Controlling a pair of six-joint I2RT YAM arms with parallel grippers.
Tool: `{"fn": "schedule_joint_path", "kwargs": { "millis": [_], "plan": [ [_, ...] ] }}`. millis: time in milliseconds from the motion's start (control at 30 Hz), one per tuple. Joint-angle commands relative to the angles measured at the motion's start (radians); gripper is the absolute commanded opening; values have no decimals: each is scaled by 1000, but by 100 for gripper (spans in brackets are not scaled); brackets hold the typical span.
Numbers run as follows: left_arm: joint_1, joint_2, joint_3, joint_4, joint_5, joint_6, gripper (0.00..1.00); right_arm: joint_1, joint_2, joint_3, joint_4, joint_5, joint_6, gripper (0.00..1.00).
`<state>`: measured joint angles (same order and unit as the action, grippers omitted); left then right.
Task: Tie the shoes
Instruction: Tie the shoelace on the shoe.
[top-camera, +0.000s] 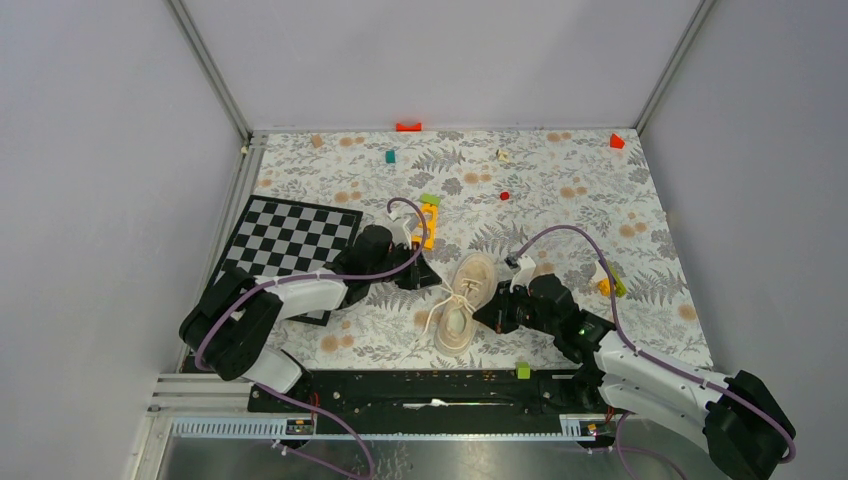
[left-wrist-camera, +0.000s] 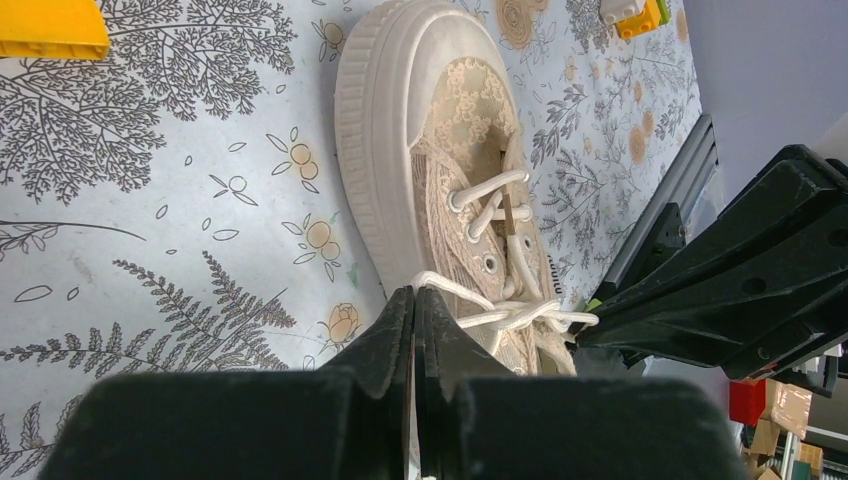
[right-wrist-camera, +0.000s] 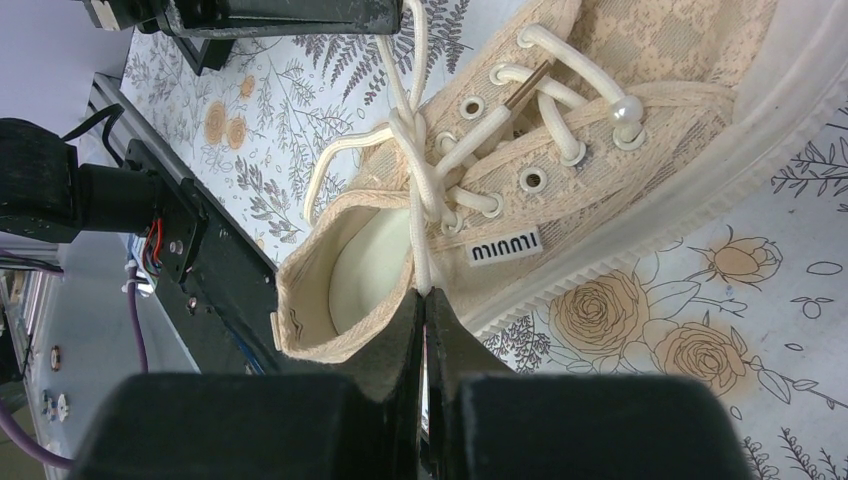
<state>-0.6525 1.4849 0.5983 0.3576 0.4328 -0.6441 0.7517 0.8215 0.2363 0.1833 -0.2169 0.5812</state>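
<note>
Sneaker lies mid floral table, toe twd 1 o'clock. L gripper at its 10, R gripper at 4. Both pressed tight, each pinching a lace end.

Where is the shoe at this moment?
In the top view the shoe lies centre-front on the table, between the left end effector and the right end effector, each shut on a lace.

L arm reaches in from lower left, R arm from lower right, both low. L end effector & R end effector pinched tight, each on a lace.
</note>
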Motion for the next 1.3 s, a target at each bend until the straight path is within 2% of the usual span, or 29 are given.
{"fn": "schedule_joint_path", "kwargs": {
  "millis": [0,533,767,833,1033,1167,1267],
  "plan": [
    [21,-13,1,35,-43,36,0,-4,-15,-9,-19,25,0,0],
    [30,-71,18,14,-48,31,0,-4,-55,-19,-53,62,5,0],
    [6,-37,7,37,17,12,0,-3,-30,-7,-38,36,2,0],
    [-19,-11,10,46,26,11,0,-3,-21,-1,-33,30,3,8],
    [-62,11,22,55,38,17,0,-3,-29,12,-37,34,7,20],
    [-68,8,19,58,38,18,0,-4,-53,14,-53,35,10,45],
    [-67,6,20,63,35,16,0,-3,-74,24,-79,34,11,56]
  ]
}}
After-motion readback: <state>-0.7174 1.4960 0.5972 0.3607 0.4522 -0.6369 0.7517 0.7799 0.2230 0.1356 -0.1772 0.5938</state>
